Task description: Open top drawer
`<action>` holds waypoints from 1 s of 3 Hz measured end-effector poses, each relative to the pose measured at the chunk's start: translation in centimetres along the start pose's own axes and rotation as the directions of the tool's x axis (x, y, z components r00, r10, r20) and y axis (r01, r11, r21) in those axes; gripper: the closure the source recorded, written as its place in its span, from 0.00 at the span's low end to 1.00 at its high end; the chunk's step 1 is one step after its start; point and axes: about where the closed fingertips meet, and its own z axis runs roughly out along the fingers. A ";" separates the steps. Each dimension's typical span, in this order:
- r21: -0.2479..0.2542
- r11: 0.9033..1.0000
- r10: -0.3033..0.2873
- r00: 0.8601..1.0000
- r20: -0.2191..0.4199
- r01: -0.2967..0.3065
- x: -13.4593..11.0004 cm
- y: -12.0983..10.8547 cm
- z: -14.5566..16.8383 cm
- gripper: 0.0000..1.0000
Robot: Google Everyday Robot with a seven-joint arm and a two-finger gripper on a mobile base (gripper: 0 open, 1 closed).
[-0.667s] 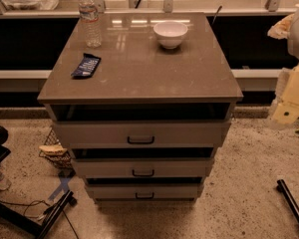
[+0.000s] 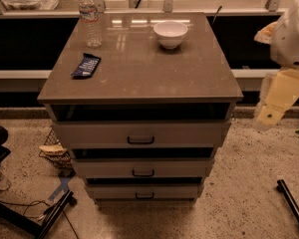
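Three light-grey drawers sit stacked under the glossy brown square top of the cabinet (image 2: 139, 78), and the one we are after, the widest and tallest light-grey top drawer (image 2: 89, 133), lies directly beneath that top, at the middle of the view. Its flat front looks flush with the cabinet body, with only a dark strip of shadow above it, so we judge it shut and the task barely begun. Its small dark rectangular pull handle (image 2: 140, 140) is centred on the front and nothing is touching it. The cream-and-white gripper (image 2: 275, 102) hangs at the right edge of the view, off to the side of the cabinet and well apart from the handle, higher than the top drawer; we cannot tell whether it is open or closed. By our reading, everything is left to do: bring the gripper across to the handle, take hold, and draw the front out toward us. The two narrower grey lower drawers (image 2: 109, 169) look shut too. On the top stand a clear plastic water bottle (image 2: 89, 19), a white round bowl (image 2: 170, 33) and a dark blue snack packet (image 2: 85, 65).
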 end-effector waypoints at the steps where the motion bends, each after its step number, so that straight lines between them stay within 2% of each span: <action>1: 0.009 0.999 -0.047 0.999 0.015 0.047 -0.9 0.2 3.8 0.00; 2: 0.010 0.996 -0.094 0.995 0.034 0.094 -1.5 1.7 10.3 0.00; 3: 0.000 0.994 -0.107 0.993 0.041 0.107 -1.3 3.1 14.6 0.00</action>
